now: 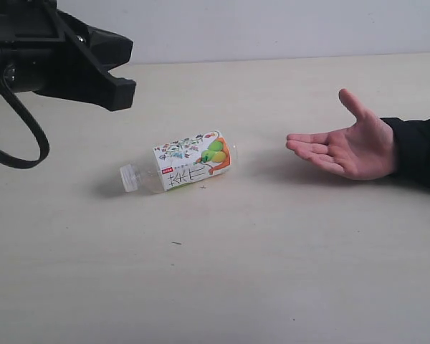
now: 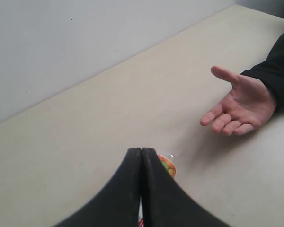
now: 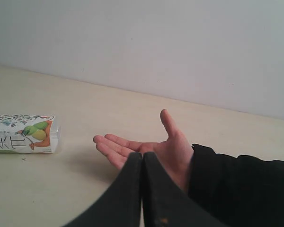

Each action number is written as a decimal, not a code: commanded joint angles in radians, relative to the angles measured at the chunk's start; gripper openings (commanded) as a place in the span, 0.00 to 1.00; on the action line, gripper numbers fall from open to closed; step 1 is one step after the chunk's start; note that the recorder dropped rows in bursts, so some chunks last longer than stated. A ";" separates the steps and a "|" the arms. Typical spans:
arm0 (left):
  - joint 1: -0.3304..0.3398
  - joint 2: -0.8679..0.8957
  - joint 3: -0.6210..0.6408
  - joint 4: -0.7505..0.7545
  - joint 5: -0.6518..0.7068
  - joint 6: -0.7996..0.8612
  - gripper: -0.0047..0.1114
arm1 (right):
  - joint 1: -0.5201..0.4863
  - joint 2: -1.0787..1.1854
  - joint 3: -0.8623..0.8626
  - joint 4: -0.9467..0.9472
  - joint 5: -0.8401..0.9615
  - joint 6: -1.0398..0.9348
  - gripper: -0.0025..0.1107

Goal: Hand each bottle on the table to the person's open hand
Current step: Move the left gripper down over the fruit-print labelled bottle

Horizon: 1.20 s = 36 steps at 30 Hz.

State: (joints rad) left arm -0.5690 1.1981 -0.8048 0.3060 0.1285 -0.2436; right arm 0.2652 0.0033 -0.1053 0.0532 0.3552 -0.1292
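Bottle [image 1: 190, 169] with the white fruit label lies on its side in the middle of the worktop [image 1: 272, 279]. Its cap [image 1: 130, 178] points away from the person's open hand [image 1: 351, 147], its base points toward it, and bare worktop lies between the two. Neither arm holds anything. The left tool [image 2: 141, 154] has its fingers pressed together above the bottle, and the right tool [image 3: 142, 157] is likewise closed, hanging near the palm.

I judge the pick falls to the left arm. I would spread its fingers first, then come down across the labelled middle. Squaring the fingers to the bottle's long axis should stop the round body from rolling out. After a short lift I would carry it over, set it in the palm and only then release.

In the left wrist view the closed fingers cover most of the bottle, and only a bit of orange-green label and clear base shows. That makes alignment hard to judge from there. The right arm does not appear in the exterior view. I see only this one bottle. The hand seems to hover just off the surface, though it may be resting on it.
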 commanded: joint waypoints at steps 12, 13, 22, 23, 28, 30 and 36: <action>0.072 0.311 -0.211 0.109 0.248 0.067 0.04 | -0.004 -0.003 0.004 -0.004 -0.007 -0.001 0.02; 0.072 0.340 -0.252 0.107 0.313 0.105 0.04 | -0.004 -0.003 0.004 -0.004 -0.007 -0.001 0.02; 0.072 0.514 -0.586 -0.184 0.789 0.595 0.04 | -0.004 -0.003 0.004 0.001 -0.007 -0.001 0.02; 0.072 0.531 -0.621 -0.222 0.826 0.648 0.04 | -0.004 -0.003 0.004 0.001 -0.007 -0.001 0.02; 0.072 0.600 -0.759 -0.306 0.855 0.688 0.04 | -0.004 -0.003 0.004 0.001 -0.007 -0.001 0.02; 0.077 0.641 -0.804 -0.352 0.855 0.698 0.04 | -0.004 -0.003 0.004 0.001 -0.007 -0.001 0.02; 0.091 0.711 -0.849 -0.361 0.749 0.704 0.04 | -0.004 -0.003 0.004 -0.003 -0.007 -0.001 0.02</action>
State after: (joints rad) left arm -0.4866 1.8946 -1.6429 -0.0454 0.9358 0.4558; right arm 0.2652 0.0033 -0.1036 0.0532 0.3552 -0.1292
